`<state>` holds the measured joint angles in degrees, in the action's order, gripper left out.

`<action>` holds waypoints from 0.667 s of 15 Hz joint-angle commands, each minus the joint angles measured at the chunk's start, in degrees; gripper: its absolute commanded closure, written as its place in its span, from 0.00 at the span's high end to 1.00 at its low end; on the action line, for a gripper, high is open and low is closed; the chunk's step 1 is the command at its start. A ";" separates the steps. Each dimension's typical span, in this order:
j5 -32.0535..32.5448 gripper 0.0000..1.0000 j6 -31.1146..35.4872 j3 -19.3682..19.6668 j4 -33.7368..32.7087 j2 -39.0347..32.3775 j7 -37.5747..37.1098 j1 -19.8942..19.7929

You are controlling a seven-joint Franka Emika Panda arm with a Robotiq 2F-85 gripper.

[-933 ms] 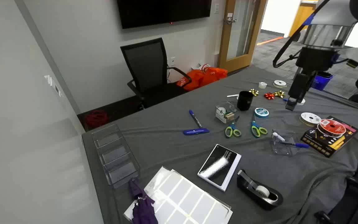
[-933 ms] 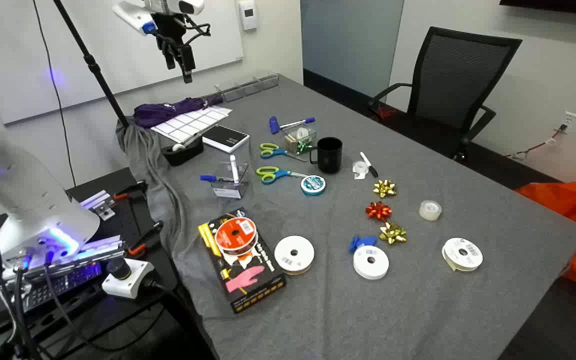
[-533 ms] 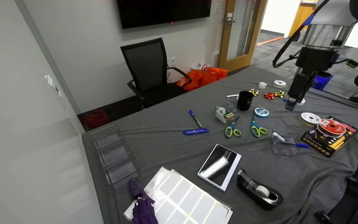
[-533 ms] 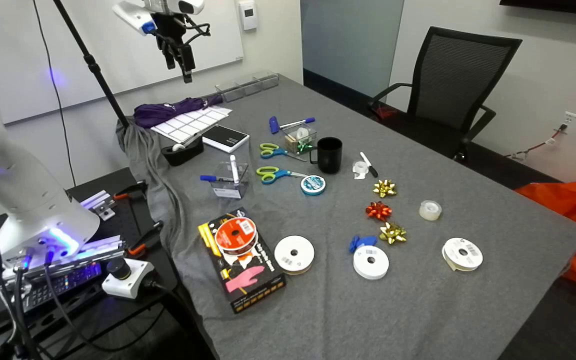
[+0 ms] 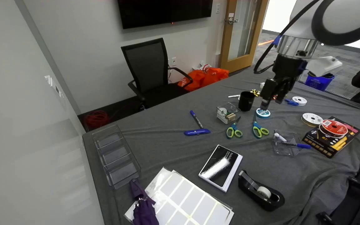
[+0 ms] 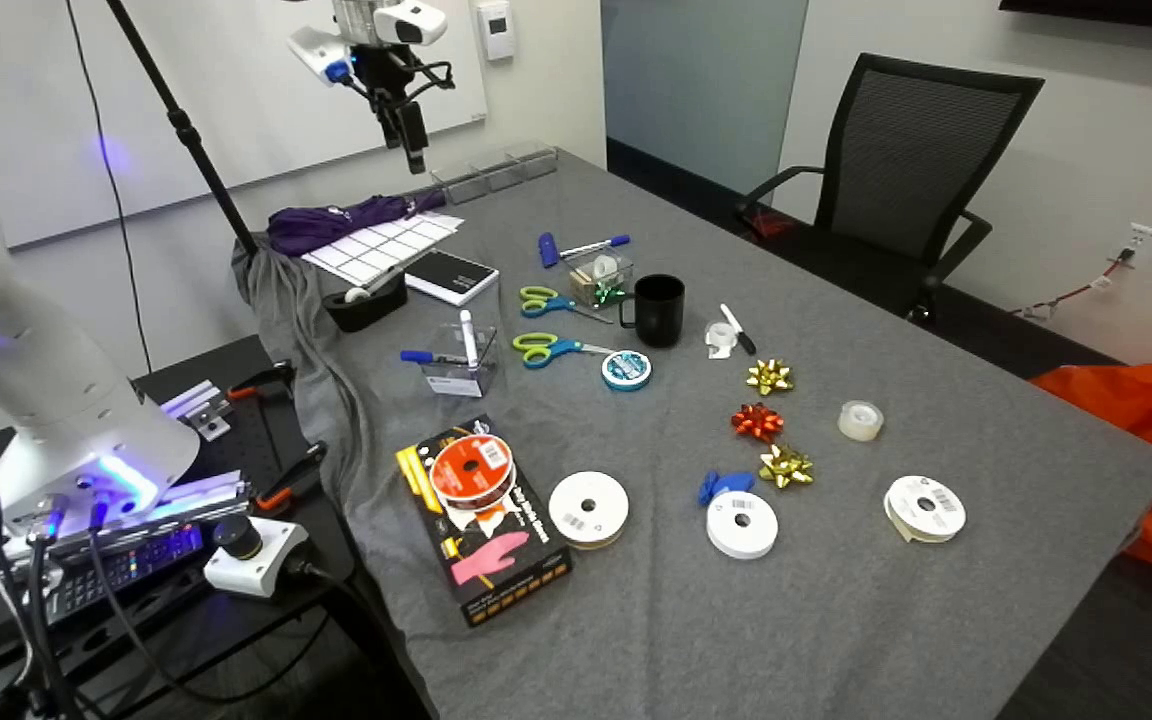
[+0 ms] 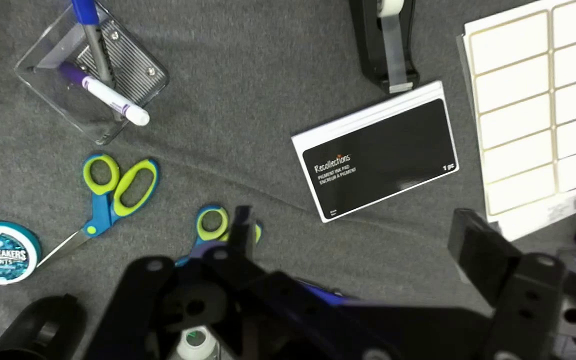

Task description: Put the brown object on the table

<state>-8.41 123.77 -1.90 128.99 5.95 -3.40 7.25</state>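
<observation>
A small tan-brown block sits in a clear box beside the black mug; it shows in both exterior views, at the box's near left in this one. In the wrist view only a bit of that box shows at the bottom, and the brown block is hidden behind the gripper. The table is draped in dark grey cloth, also seen in the wrist view. My gripper is open and empty, high above the table; it shows in both exterior views.
Around the box are a black mug, scissors, a blue cutter and a marker. An ink pad box, tape dispenser, label sheets, pen holder and glove box also lie there.
The arm and gripper have moved left in an exterior view, and right and slightly down in an exterior view. The table's objects have not moved. A person's hand now shows at a right edge.
</observation>
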 commanded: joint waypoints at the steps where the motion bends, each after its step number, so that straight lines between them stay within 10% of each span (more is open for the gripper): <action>1: 4.03 1.00 -0.83 -1.12 -8.46 -10.01 -5.20 -1.44; 10: 2.78 1.00 -2.65 0.18 -28.91 -29.12 -8.97 -2.22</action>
<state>-4.85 123.56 -1.77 107.34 -17.75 -11.65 5.98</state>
